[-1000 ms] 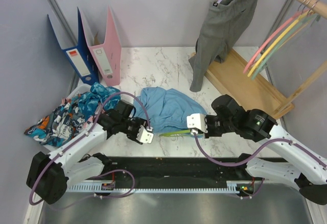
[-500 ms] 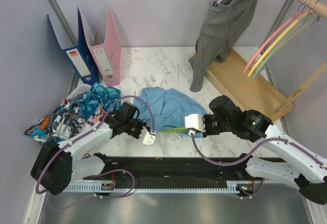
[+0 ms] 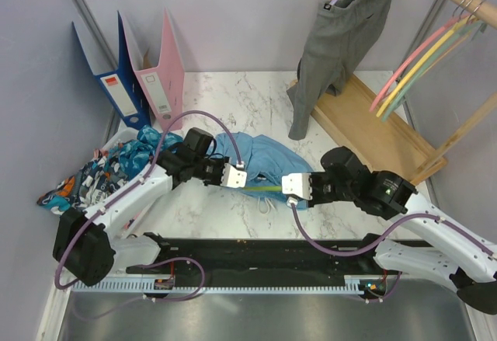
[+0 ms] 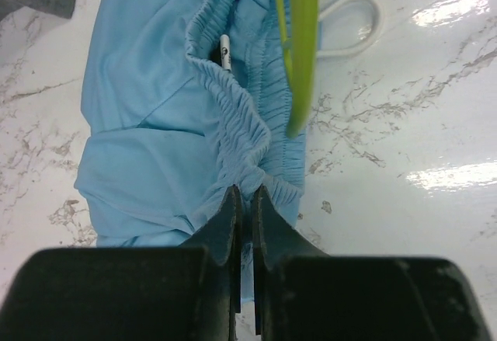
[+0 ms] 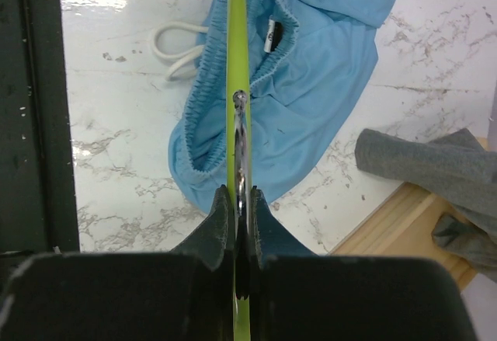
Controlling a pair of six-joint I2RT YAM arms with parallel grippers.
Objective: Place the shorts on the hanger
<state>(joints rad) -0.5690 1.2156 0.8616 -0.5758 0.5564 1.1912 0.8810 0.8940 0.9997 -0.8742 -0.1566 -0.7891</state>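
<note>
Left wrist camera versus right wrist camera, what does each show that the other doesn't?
Only the left wrist view shows the left gripper shut on the waistband of the shorts. Only the right wrist view shows the right gripper shut on the metal hook of the hanger, plus the wooden base. Both show the shorts, hanger, white drawstring and a grey garment.

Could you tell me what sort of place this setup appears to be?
Probably an indoor robot test bench staged for laundry handling, not a home: a marble-patterned table boxed in by plain walls, a wooden clothes rack carrying coloured hangers and a grey garment, and office binders stood at the back.
</note>
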